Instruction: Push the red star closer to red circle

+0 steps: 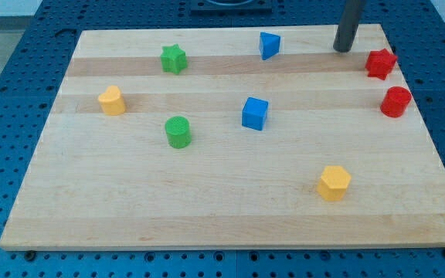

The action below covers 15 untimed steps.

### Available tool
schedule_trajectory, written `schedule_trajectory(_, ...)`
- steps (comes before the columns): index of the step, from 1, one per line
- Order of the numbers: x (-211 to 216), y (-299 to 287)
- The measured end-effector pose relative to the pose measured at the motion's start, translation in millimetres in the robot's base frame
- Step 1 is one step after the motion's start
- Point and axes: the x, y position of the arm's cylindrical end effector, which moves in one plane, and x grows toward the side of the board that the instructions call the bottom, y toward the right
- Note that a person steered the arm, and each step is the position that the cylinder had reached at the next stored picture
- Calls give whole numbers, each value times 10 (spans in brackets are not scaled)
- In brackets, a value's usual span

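Note:
The red star (380, 62) lies near the board's right edge at the view's top right. The red circle (396, 101) stands just below it, slightly to the right, with a small gap between them. My tip (342, 49) rests on the board up and to the left of the red star, a short way apart from it and touching no block.
A wooden board (222, 208) on a blue pegboard table. Also on it: a green star (174, 59), a blue block (269, 45) at the top, a blue cube (255, 113), a green circle (178, 132), a yellow block (112, 100) at left, a yellow hexagon (334, 183).

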Motion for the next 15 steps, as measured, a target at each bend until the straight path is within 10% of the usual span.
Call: schedule_trajectory(15, 656, 433)
